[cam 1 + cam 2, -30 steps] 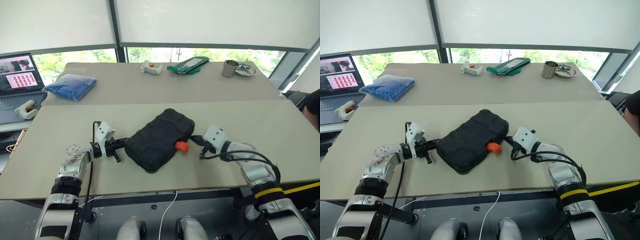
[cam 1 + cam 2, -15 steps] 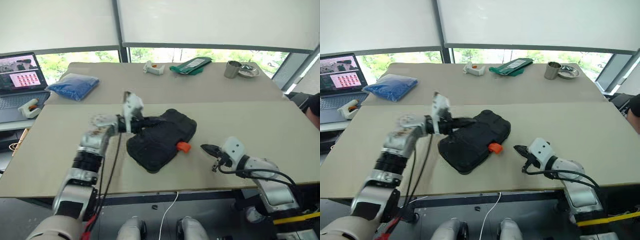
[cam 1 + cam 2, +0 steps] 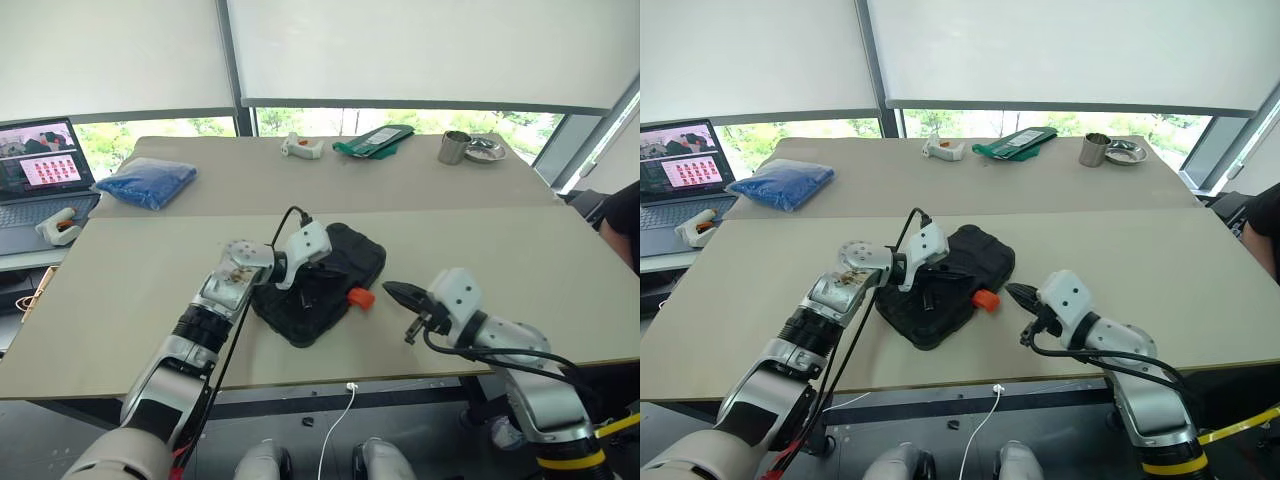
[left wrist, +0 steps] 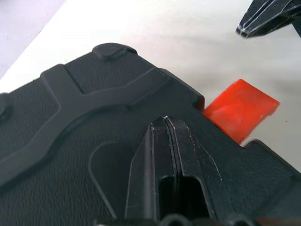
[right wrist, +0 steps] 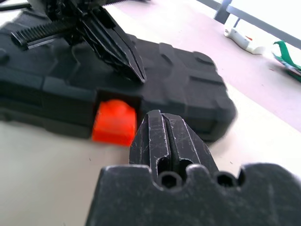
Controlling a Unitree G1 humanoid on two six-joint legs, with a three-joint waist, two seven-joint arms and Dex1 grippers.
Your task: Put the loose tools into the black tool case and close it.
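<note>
The black tool case (image 3: 318, 285) lies shut on the near table, turned at an angle, with its orange latch (image 3: 360, 297) sticking out towards my right arm. My left gripper (image 3: 331, 278) is shut and empty. It reaches over the lid (image 4: 89, 117) with its tips close behind the latch (image 4: 240, 109); I cannot tell if they touch the lid. My right gripper (image 3: 392, 293) is shut and empty too. It hovers above the table a short way right of the latch (image 5: 113, 122) and points at it. The loose tools are out of view.
On the far table are a blue bag (image 3: 146, 184), a white device (image 3: 303, 148), a green packet (image 3: 374, 139), a metal cup (image 3: 454, 148) and a metal dish (image 3: 486, 149). A laptop (image 3: 42, 172) stands at far left. A person's dark sleeve (image 3: 622, 215) is at the right edge.
My left gripper has swung from the case's left edge up and over onto its lid. The right gripper has drawn back from the latch towards the table's front. The camera has shifted slightly.
</note>
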